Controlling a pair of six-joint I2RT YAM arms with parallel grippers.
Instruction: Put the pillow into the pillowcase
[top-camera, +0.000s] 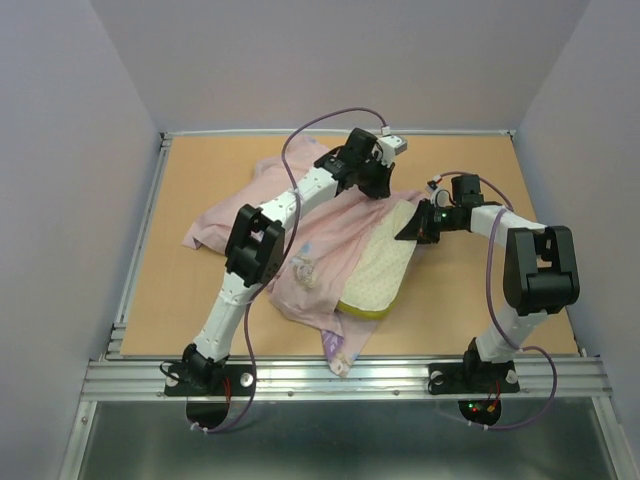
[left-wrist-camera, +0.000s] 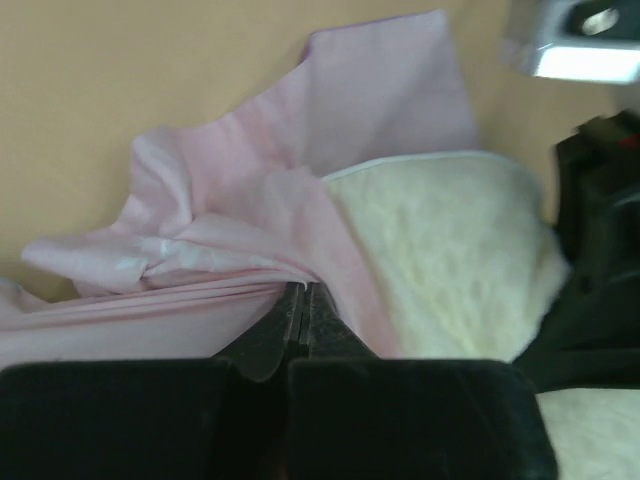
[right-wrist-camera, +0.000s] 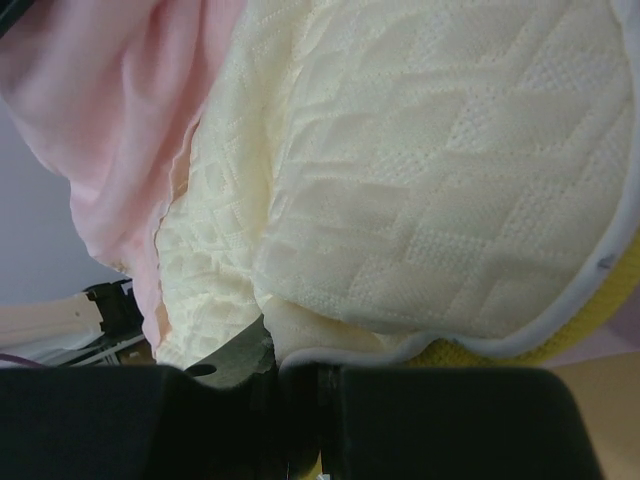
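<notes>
The cream-white pillow (top-camera: 385, 262) with its yellow side band lies mid-table, its left part under the pale pink pillowcase (top-camera: 320, 245). My left gripper (top-camera: 375, 178) is shut on the pillowcase's edge at the pillow's far end; in the left wrist view the pink fabric (left-wrist-camera: 230, 240) runs between the closed fingertips (left-wrist-camera: 303, 288) beside the pillow (left-wrist-camera: 450, 250). My right gripper (top-camera: 420, 225) is shut on the pillow's right edge; the right wrist view shows the quilted pillow (right-wrist-camera: 430, 170) pinched at the fingers, with pink pillowcase (right-wrist-camera: 130, 120) to the left.
The wooden tabletop (top-camera: 200, 180) is bounded by grey walls and a metal rail (top-camera: 340, 375) at the front. A purple printed corner of the pillowcase (top-camera: 338, 352) hangs near the front edge. The pillowcase spreads left to about (top-camera: 205, 235).
</notes>
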